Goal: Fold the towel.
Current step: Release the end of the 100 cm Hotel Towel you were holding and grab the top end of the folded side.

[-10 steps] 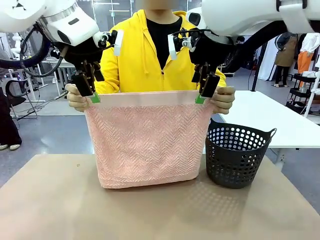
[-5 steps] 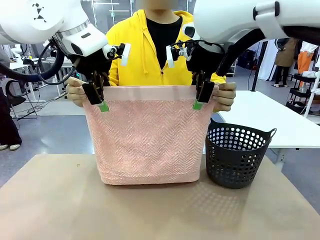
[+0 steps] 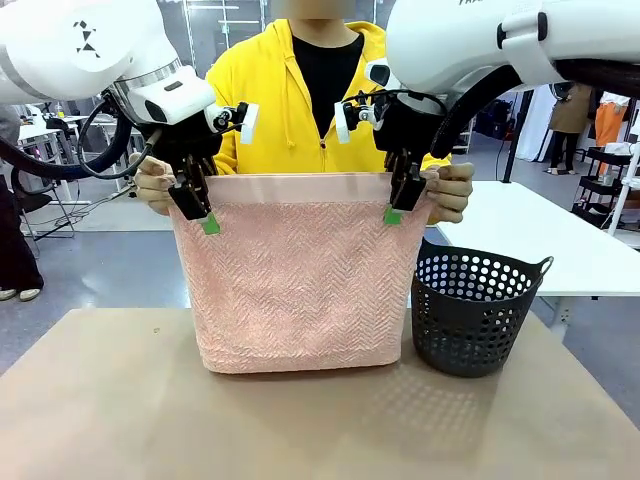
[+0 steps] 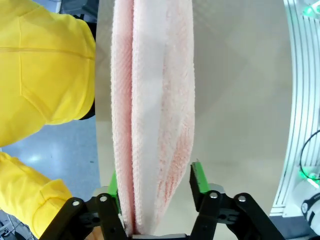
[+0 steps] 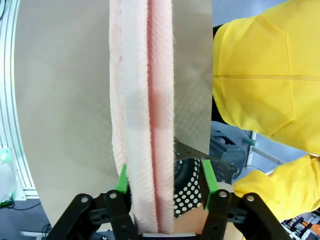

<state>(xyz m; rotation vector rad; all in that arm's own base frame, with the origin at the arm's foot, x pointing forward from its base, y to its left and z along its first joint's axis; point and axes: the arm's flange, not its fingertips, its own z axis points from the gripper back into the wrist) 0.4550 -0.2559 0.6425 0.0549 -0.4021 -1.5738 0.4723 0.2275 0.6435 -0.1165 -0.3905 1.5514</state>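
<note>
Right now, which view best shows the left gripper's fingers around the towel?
The left wrist view: the left gripper straddles the towel's top edge, fingers open, one clear of the cloth. The front view shows them at the top corner, gap hidden. The right wrist view shows the right gripper straddling likewise.

I see flat tan table. On right part stands dark grey perforated plastic basket. Hanging salmon-pink terry towel lower edge at surface; contact I can't confirm.
</note>
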